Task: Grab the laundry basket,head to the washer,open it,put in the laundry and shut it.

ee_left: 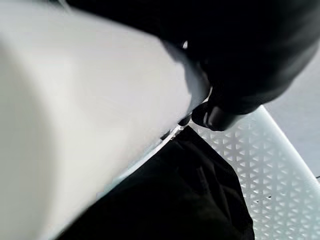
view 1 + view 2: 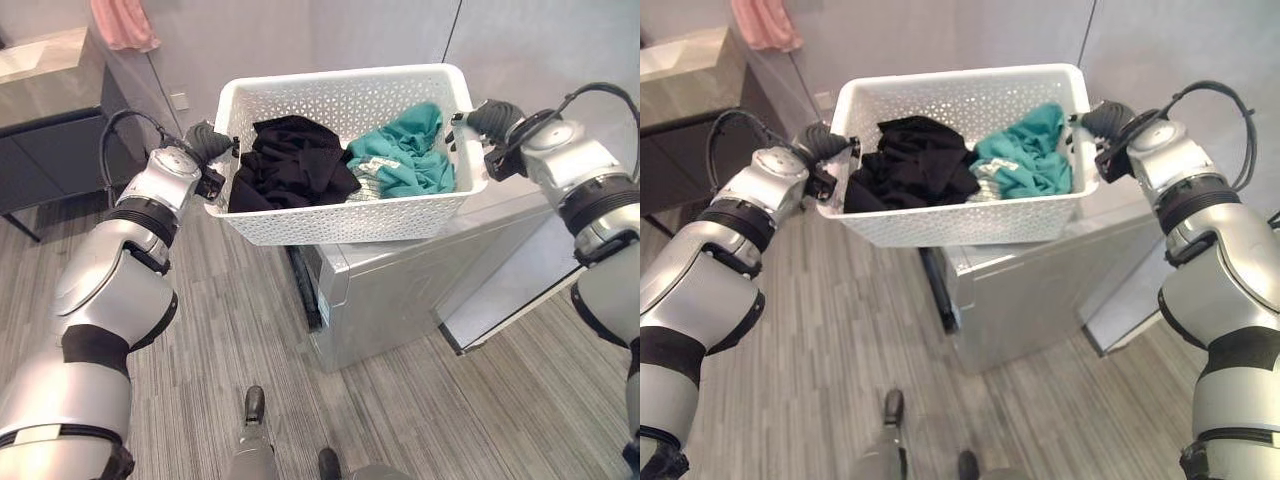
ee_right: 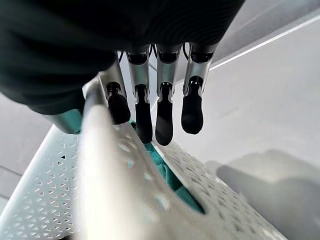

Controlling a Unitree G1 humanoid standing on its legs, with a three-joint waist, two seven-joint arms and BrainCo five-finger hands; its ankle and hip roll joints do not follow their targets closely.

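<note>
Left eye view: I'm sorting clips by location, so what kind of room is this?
Probably a home laundry or bathroom area: a silver washer below the laundry basket, a dark vanity counter, a pink towel hanging.

Both robot hands (image 2: 208,143) (image 2: 487,118) raised, fingers hooked.

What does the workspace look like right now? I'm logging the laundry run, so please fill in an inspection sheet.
Surface: grey wood-look plank floor.
Job's things: white perforated plastic laundry basket held up over the silver-grey washer; inside it a black garment towards the robot's left and a teal garment towards its right.
Clutter: nothing seen.
Hands: left hand at the basket's left end, fingers hidden behind the rim; right hand curled over the right rim.
Cables: black cables looping at both robot wrists.
Surroundings: dark cabinet with pale countertop, pink cloth hanging on the grey wall.
</note>
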